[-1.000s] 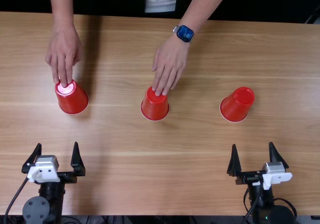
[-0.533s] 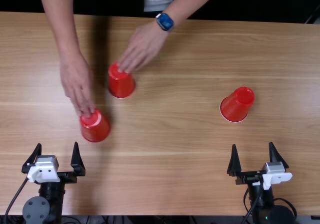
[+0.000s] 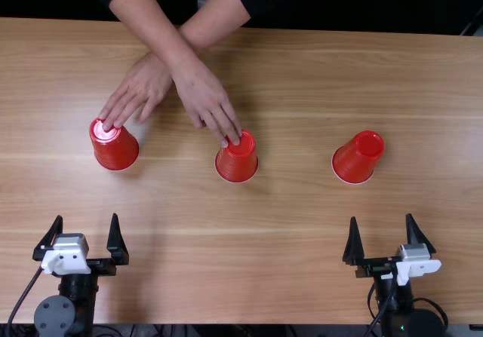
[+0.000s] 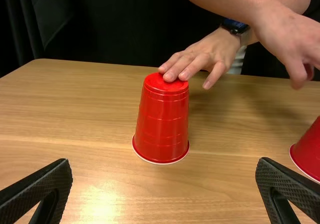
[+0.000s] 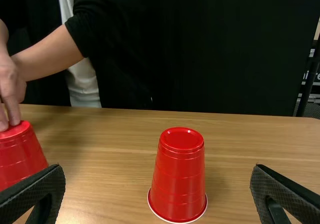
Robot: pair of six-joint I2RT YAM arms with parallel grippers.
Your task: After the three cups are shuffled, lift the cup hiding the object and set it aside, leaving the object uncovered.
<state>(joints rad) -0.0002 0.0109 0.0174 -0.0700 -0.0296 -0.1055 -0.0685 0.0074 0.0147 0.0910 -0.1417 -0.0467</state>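
Three red cups stand upside down in a row across the table. A person's crossed hands rest on two of them: one hand (image 3: 136, 96) on the left cup (image 3: 114, 145), the other hand (image 3: 207, 103) on the middle cup (image 3: 237, 157). The right cup (image 3: 358, 157) stands alone. In the left wrist view the left cup (image 4: 161, 119) is straight ahead under fingers. The right wrist view has the right cup (image 5: 178, 175) ahead. My left gripper (image 3: 81, 234) and right gripper (image 3: 382, 234) stand open near the front edge, well short of the cups. No hidden object shows.
The person's arms (image 3: 166, 20) cross over the far left part of the table (image 3: 302, 73). Bare wood lies between the grippers and the cup row.
The person's hands slid two cups past each other, arms now crossed; those cups ended in the left and middle spots. The right cup and both grippers stayed put.
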